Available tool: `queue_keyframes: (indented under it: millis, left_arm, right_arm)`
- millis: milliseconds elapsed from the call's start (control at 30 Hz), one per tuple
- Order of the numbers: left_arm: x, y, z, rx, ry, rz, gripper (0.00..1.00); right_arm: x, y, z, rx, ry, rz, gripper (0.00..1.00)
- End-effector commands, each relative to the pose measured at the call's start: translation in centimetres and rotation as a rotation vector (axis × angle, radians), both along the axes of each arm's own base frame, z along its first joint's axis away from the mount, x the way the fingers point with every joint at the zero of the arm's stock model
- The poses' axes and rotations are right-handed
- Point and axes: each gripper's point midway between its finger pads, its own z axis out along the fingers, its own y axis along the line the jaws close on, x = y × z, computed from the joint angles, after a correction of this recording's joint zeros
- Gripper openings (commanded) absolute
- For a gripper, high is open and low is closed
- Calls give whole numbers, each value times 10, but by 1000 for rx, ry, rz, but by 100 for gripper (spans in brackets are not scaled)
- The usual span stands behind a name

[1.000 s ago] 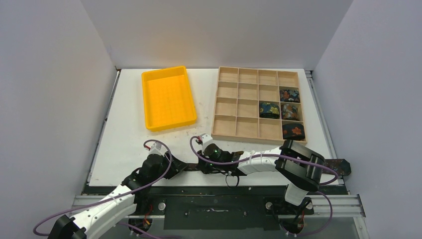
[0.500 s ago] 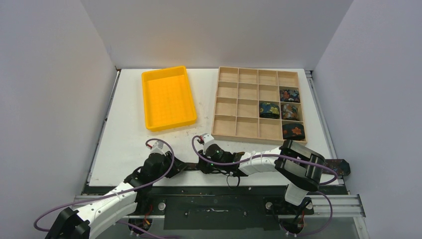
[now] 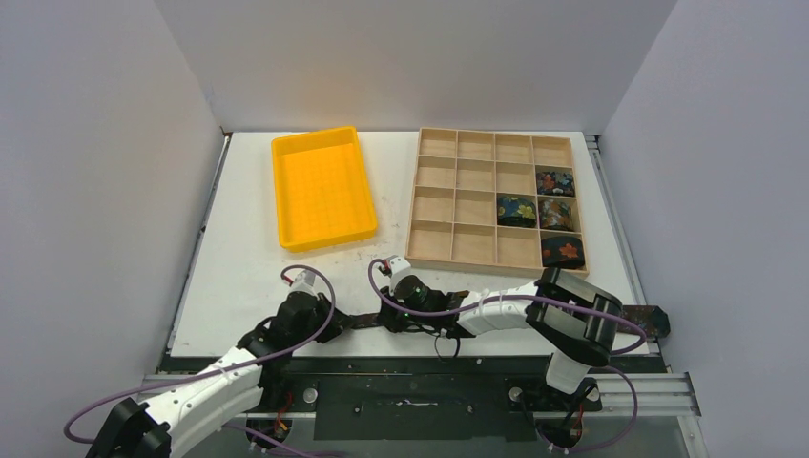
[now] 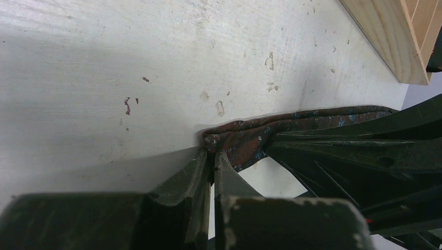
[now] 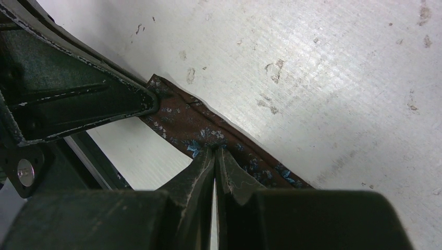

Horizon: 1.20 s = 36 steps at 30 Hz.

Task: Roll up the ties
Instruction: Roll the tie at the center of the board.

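While both end effectors pinch it, the unrolled tie [image 4: 250,139] lies along the counter [image 3: 248,277] in front of the wooden tray [image 3: 467,266], off its near-left corner. Fabric: dark brown-maroon, small blue floral print, narrow strip. Left end effector [image 4: 212,156]: fingers nearly together, clamped on the tie's bunched, crumpled tip. Right end effector [image 5: 215,151]: fingers likewise closed to a sliver, nipping the tie's near edge a little further along, toward the tray's right side. Dark patterned fabric also shows beyond the tray's near-right corner, past the right arm; the arm covers the link, so can't tell if it's the same strip. Rolled ties [image 3: 516,209]: four compact coils, dark with orange, blue and multicolour flowers, each in its own tray cell. Three fill the nearest cells of the rightmost column, one sits in the next column left. Yellow bin [image 3: 329,239] sits left of the tray.
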Motion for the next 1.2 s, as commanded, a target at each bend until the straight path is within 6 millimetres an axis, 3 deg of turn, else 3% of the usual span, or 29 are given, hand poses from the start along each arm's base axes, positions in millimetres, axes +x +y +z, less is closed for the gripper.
queue_keyframes:
  millis: [0,200,533,800,967,1167]
  left_arm:
    - [1,4,13,53,-11,-18,0]
    - [6,2,36,46,-49,-29,0]
    - [13,-6,62,39,-94,-60,0]
    - [31,0,91,126,-161,-49,0]
    - [39,14,91,271,-136,-43,0]
    - [43,15,91,332,-134,-65,0]
  right_arm:
    - [-2,-24,-33,-121,42,-29,5]
    - [1,-16,-41,-120,53,-6,5]
    - [5,24,-45,-37,104,60,5]
    - [8,54,-40,133,215,72,5]
    - [12,65,-25,215,233,49,5]
    - [18,73,-12,272,243,40,5]
